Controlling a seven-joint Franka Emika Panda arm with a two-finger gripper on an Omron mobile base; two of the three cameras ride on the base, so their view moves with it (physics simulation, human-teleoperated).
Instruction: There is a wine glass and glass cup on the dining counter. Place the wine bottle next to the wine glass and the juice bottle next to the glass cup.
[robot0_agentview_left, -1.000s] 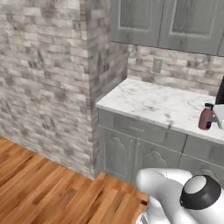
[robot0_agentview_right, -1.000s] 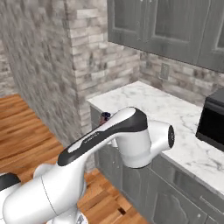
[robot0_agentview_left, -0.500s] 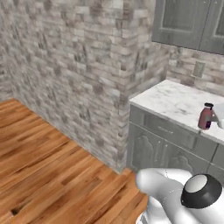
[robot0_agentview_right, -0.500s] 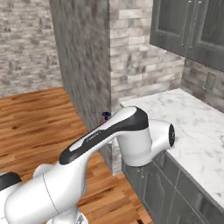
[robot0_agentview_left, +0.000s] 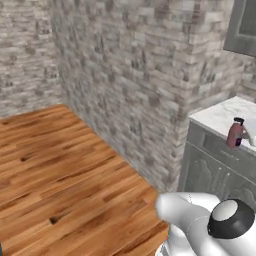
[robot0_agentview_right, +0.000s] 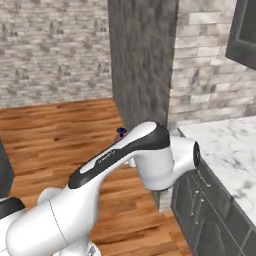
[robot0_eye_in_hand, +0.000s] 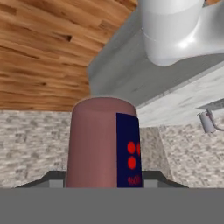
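The juice bottle, pinkish-red with a dark blue label and red dots, stands close up in the hand view. My gripper is shut on its lower part, one finger on each side. In the left base view the same juice bottle hangs at the right edge, upright, its dark cap on top, in front of a marble counter corner. In the right base view only the juice bottle's dark cap peeks over my white arm. The wine bottle, wine glass and glass cup are out of view; the dining counter's grey side just shows at the left edge.
A grey brick wall with a jutting corner stands ahead. Wooden floor spreads to the left. A wall counter with a marble top and grey cabinet doors runs along the right, with an upper cabinet above.
The whole picture has swung: the camera turned left, so the counter and cabinets slid right and more floor and brick wall came in. The juice bottle stays in the gripper.
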